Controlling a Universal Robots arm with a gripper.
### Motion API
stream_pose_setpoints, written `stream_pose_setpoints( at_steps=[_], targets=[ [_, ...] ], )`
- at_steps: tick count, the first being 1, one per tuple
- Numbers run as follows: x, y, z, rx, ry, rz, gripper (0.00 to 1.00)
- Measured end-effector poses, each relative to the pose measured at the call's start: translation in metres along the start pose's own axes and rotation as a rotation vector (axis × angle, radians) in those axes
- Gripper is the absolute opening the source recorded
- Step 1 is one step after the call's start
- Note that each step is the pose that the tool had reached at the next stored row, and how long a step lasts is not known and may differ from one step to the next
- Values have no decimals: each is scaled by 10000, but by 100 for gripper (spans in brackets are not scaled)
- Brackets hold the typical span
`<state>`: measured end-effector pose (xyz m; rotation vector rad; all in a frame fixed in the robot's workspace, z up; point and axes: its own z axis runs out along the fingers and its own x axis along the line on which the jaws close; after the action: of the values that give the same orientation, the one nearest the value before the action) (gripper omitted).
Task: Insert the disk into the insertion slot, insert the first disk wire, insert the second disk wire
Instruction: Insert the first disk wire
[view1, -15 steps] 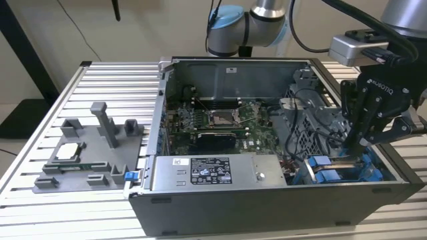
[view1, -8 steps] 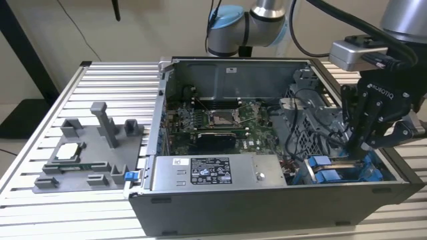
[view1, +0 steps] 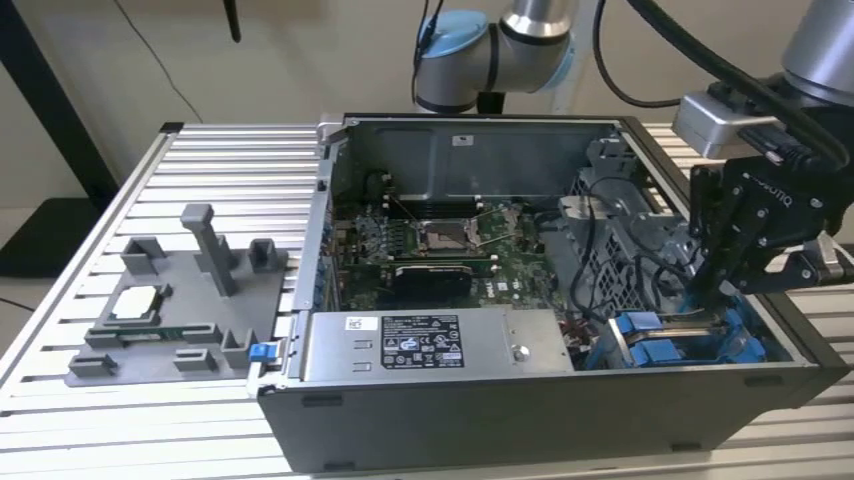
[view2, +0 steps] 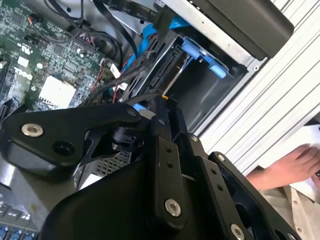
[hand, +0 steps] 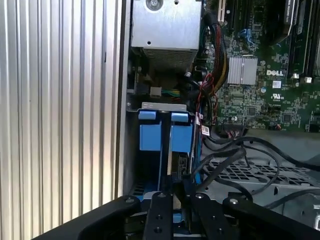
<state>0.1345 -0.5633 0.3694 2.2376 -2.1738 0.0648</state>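
My gripper (view1: 710, 292) reaches down into the right end of the open computer case, over the insertion slot (view2: 200, 85). Its fingers (view2: 161, 125) are nearly together on a small dark connector with a black disk wire (view2: 144, 42) leading to it. Blue carrier rails (hand: 150, 136) stand upright in the grey bay, with a thin dark edge between them (hand: 166, 155) directly past the fingertips. I cannot tell whether that edge is the disk. Which wire of the two this is cannot be told.
Black cables (hand: 240, 155) loop over the perforated metal cage beside the bay. The motherboard (view1: 427, 245) and power supply (view1: 427, 345) fill the rest of the case. A grey fixture tray (view1: 174, 310) sits at the exterior view's left. A person's hand (view2: 292, 167) rests outside the case.
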Motion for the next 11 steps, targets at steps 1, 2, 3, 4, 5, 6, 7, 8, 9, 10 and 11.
stream_pose_setpoints(
  at_steps=[1, 2, 3, 4, 5, 6, 7, 8, 9, 10, 11],
  targets=[
    [9, -11, 14, 1, -27, 1, 0],
    [19, -24, 29, 1, -53, 1, 0],
    [32, -46, 59, 3, -105, 1, 0],
    [35, -51, 72, 4, -127, 2, 0],
    [36, -53, 81, 9, -136, 3, 0],
    [36, -53, 83, 11, -134, 3, 0],
    [36, -53, 82, 12, -133, 4, 0],
    [36, -53, 83, 12, -133, 4, 0],
    [36, -54, 83, 12, -133, 3, 0],
    [37, -54, 83, 12, -133, 2, 0],
    [37, -55, 84, 12, -135, 3, 0]
  ],
)
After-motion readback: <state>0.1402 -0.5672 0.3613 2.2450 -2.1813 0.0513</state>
